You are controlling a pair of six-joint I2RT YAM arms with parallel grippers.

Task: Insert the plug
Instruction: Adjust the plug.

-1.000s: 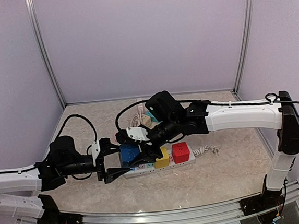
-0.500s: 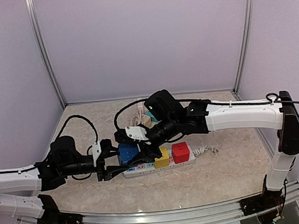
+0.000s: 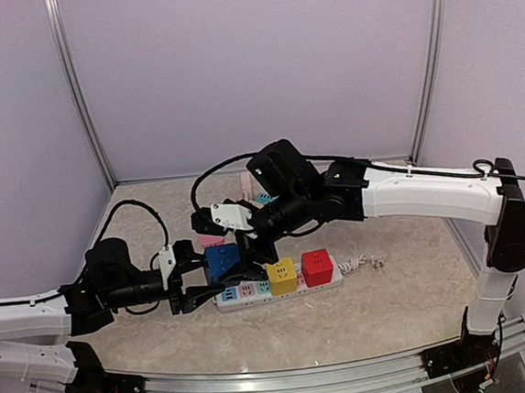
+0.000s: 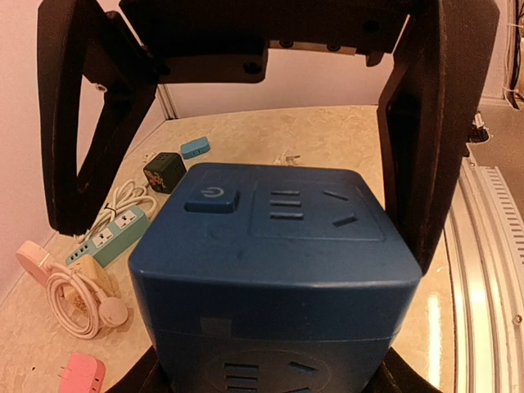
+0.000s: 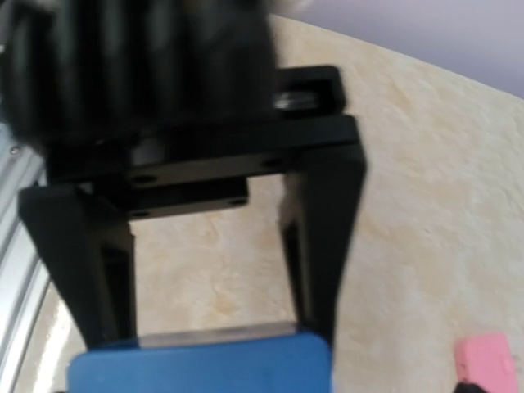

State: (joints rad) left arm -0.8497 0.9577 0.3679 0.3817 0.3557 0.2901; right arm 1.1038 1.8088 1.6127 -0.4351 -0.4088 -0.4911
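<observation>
The blue cube plug sits over the left end of the white power strip, beside a yellow cube and a red cube plugged into it. My left gripper comes in from the left and is shut on the blue cube, which fills the left wrist view. My right gripper hangs over the cube from above, open, its fingers wider than the cube. In the right wrist view only the cube's top edge shows at the right gripper's tips.
A pink plug lies just behind the blue cube and shows in the right wrist view. A teal strip, a black cube, a small blue adapter and a coiled white cord lie further back. The strip's cord trails right.
My right gripper has risen and shifted back-left off the blue cube. My left gripper has closed in on the cube, which has hardly moved.
</observation>
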